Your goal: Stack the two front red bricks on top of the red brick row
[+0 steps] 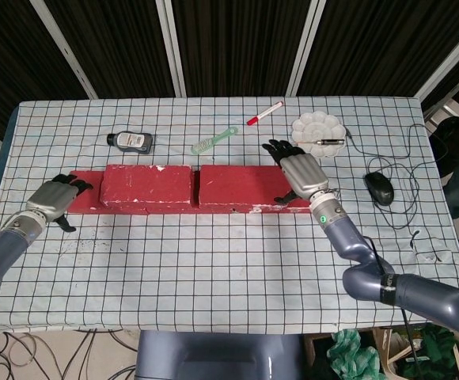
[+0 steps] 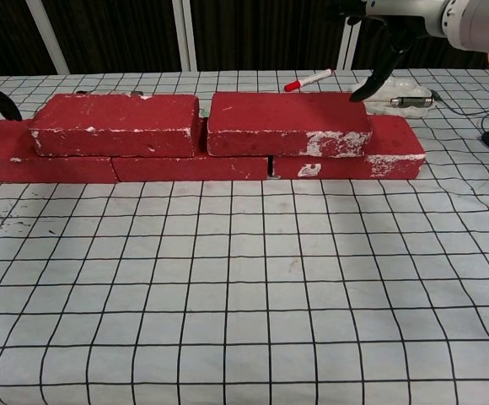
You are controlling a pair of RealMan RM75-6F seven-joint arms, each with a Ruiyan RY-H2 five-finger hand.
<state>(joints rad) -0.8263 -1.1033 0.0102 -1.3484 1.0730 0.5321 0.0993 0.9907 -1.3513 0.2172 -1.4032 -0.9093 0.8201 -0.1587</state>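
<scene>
Bricks are stacked: two red ones sit on top of the red brick row.
The left top brick (image 2: pixel 115 124) and right top brick (image 2: pixel 288 123) lie side by side on the bottom row (image 2: pixel 185 166), in the middle of the tabletop (image 2: pixel 244 295). The right hand (image 1: pixel 299 172) is over the right end, fingers apart, holding nothing. The left hand (image 1: pixel 51 199) is by the left end, also holding nothing. I think the job isn't quite done; next, the left hand just needs to push the left top brick right, toward the other top brick.

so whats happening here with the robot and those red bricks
Two red bricks, the left upper brick and the right upper brick, already lie side by side on the bottom brick row. Neither hand holds anything. The right hand hovers at the right end of the stack, fingers spread, and the left hand sits by the row's left end. The stacking isn't quite done.
</scene>
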